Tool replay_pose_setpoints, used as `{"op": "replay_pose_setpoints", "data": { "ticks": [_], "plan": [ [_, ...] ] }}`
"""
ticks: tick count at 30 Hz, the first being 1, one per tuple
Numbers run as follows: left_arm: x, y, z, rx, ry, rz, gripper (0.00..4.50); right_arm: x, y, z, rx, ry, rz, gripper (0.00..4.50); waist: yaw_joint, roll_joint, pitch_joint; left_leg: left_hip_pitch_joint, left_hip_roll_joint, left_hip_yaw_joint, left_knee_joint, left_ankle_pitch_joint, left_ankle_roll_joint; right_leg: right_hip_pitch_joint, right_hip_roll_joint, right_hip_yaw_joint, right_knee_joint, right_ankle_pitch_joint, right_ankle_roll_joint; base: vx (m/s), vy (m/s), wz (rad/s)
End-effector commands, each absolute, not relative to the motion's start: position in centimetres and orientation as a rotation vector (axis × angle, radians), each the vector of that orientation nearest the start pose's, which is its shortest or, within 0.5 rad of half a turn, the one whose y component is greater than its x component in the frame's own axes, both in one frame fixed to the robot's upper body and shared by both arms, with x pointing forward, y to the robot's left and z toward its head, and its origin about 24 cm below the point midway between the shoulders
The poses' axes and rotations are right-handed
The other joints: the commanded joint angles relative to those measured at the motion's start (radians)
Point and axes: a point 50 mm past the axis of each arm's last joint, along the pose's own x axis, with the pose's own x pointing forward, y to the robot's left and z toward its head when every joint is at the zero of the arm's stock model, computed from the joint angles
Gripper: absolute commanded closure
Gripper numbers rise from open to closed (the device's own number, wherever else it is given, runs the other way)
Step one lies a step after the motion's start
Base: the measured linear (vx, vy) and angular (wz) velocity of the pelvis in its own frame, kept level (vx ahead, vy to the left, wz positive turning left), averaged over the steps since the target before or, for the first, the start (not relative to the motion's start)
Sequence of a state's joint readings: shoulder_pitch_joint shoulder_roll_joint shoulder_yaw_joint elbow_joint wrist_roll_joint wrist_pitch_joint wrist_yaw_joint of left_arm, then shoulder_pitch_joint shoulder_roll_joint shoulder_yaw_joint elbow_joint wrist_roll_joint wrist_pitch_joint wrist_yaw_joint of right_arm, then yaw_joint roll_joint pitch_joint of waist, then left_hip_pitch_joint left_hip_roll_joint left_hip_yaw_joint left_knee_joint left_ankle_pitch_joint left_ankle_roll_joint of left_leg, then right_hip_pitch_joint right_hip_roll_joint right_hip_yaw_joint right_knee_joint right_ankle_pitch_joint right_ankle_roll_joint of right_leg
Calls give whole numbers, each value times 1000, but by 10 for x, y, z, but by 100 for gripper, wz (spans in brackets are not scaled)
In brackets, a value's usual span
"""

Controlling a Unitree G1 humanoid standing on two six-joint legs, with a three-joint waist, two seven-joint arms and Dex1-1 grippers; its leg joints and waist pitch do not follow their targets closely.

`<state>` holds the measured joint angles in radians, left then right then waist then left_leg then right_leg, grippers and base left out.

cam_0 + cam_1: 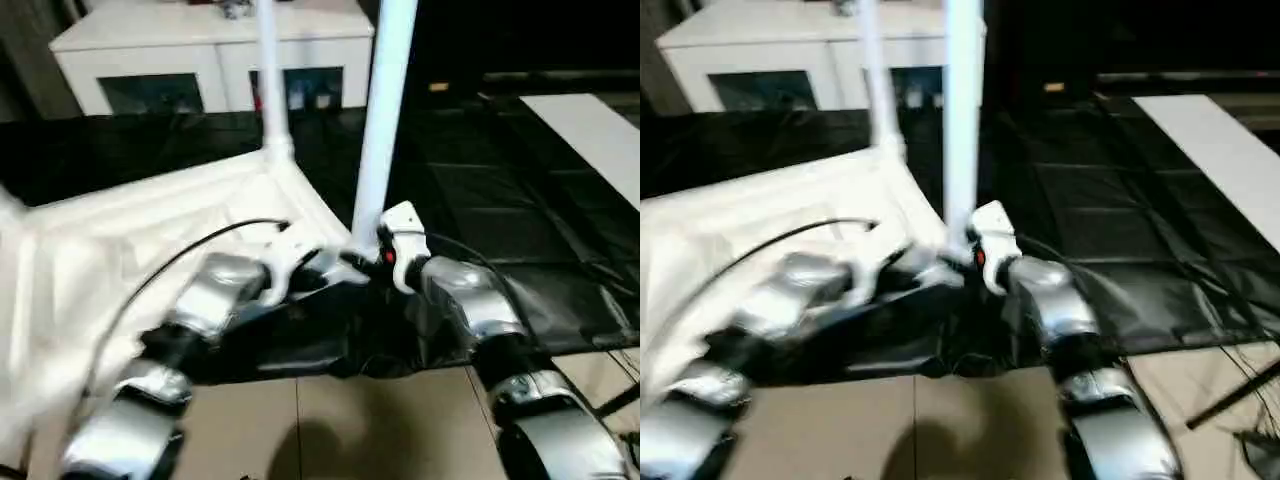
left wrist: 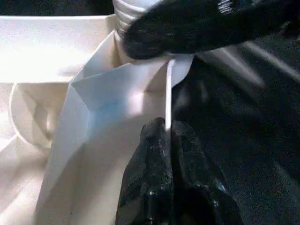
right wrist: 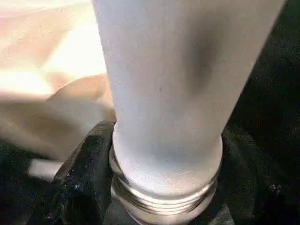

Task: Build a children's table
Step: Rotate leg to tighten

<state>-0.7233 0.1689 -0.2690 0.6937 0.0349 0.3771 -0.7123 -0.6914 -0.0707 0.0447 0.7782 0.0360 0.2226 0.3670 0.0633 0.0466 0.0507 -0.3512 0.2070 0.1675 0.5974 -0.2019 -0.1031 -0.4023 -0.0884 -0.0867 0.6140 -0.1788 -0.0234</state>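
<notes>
With our left gripper point(image 2: 166, 136) pinched on the rim of the upturned tabletop point(image 1: 150, 230) and our right gripper point(image 3: 159, 187) clamped around the leg point(image 1: 383, 120) at its near corner socket, a tilted leg could cross-thread or jam.

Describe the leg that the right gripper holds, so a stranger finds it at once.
Find the upturned tabletop on the black sheet. Two legs stand at its right side; the held leg is the nearer, thicker-looking one, with the right gripper around its base.
</notes>
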Motion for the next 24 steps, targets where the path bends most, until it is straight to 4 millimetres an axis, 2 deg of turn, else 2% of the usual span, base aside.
{"op": "replay_pose_setpoints", "data": {
  "ticks": [1,3,4,6,7,9,10,11,13,14,15,16,17,18,19,20,22,24],
  "plan": [
    [360,94,56,330,486,-718,450,352,-78,29,8,436,450,183,2,-4,-70,-3,8,-1,-70,-141,22,60,-51,44,-76,-200,-201,0,0,0],
    [363,89,54,343,480,-675,450,352,-73,25,25,449,373,183,-1,-1,-71,-6,4,0,-67,-136,33,61,-51,43,-78,-193,-202,0,0,0],
    [363,88,54,345,479,-671,450,352,-72,25,23,449,370,183,0,0,-71,-2,5,1,-68,-138,34,58,-52,42,-81,-203,-200,0,0,0],
    [364,83,52,350,481,-654,450,352,-63,23,4,460,364,183,0,3,-70,-4,6,1,-69,-147,38,58,-52,41,-82,-205,-201,0,0,0],
    [364,83,52,350,481,-654,450,352,-63,23,4,460,364,183,0,2,-68,-1,6,2,-70,-166,39,55,-50,41,-85,-222,-197,0,0,0],
    [364,81,52,357,485,-654,450,352,-58,24,19,454,385,183,-1,0,-67,-2,7,1,-73,-182,42,57,-51,40,-85,-230,-196,0,0,0],
    [364,82,52,360,486,-662,450,353,-57,28,35,436,393,148,-1,2,-66,-3,8,0,-74,-187,43,58,-52,39,-85,-236,-194,0,0,0],
    [364,83,52,358,483,-687,450,356,-56,35,46,394,421,127,-1,-2,-66,-2,8,0,-74,-193,45,58,-54,39,-88,-247,-190,0,0,0],
    [362,83,53,340,476,-728,450,357,-57,39,27,373,442,107,0,-1,-68,-4,8,-1,-73,-181,51,59,-54,40,-83,-224,-194,0,0,0],
    [362,84,53,340,474,-736,450,358,-57,41,20,361,453,96,-7,-3,-65,-15,7,-3,-76,-179,54,66,-53,38,-81,-230,-189,0,0,0],
    [361,85,53,343,471,-753,450,359,-59,44,12,351,469,84,-7,-4,-67,-16,6,-4,-76,-174,54,68,-54,37,-82,-235,-184,0,0,0],
    [361,85,53,341,471,-765,450,360,-60,45,11,345,477,84,-9,-2,-68,-11,8,-3,-74,-169,55,63,-56,38,-83,-228,-187,0,0,0],
    [359,89,54,349,468,-809,450,362,-66,51,-32,315,515,73,-12,-6,-68,-11,8,-2,-73,-162,61,63,-55,38,-83,-217,-197,0,0,0],
    [358,90,54,351,470,-826,450,362,-69,52,-55,308,528,62,-10,-5,-70,-12,8,-3,-71,-152,65,65,-56,38,-80,-201,-203,0,0,0],
    [354,95,54,369,468,-881,450,363,-80,56,-111,292,554,52,-7,-5,-74,-15,11,-5,-69,-111,73,71,-56,37,-72,-145,-212,0,0,0],
    [351,99,54,383,468,-926,450,363,-86,57,-139,288,576,52,-11,-2,-77,-19,11,-4,-64,-72,89,71,-55,38,-62,-69,-229,0,0,0],
    [347,106,50,403,497,-960,450,360,-93,56,-175,302,661,52,-12,1,-79,-13,12,0,-60,-62,108,65,-52,38,-57,-3,-262,0,0,0],
    [341,112,49,418,503,-1041,450,354,-102,55,-203,310,784,52,-9,5,-81,-17,12,0,-55,-49,135,68,-52,37,-50,57,-282,0,0,0]
  ]
}}
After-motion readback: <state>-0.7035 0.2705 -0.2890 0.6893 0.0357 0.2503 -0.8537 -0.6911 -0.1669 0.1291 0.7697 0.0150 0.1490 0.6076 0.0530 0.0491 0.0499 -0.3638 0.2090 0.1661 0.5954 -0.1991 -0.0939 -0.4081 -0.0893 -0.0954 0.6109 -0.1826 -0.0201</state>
